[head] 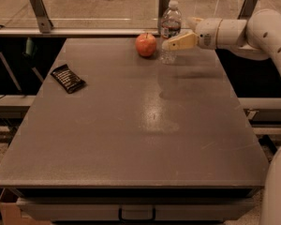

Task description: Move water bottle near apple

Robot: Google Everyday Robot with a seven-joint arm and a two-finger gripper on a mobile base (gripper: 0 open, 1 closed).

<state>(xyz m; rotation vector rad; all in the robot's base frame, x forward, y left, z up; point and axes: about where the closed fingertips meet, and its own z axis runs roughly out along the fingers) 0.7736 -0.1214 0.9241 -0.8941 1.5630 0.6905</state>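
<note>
The water bottle (170,28), clear with a white cap and a dark label band, stands upright on the grey table (140,125) near its far edge. The red-orange apple (146,44) sits just left of it, almost touching. My gripper (176,33) reaches in from the right at the bottle's height. Its near finger (180,41) crosses in front of the bottle's lower half. The far finger (193,22) shows behind and to the right. The jaws stand spread much wider than the bottle, open around it.
A dark flat packet (68,78) lies at the table's left side. A rail with metal posts (40,6) runs behind the far edge. My white arm (267,32) spans the right side.
</note>
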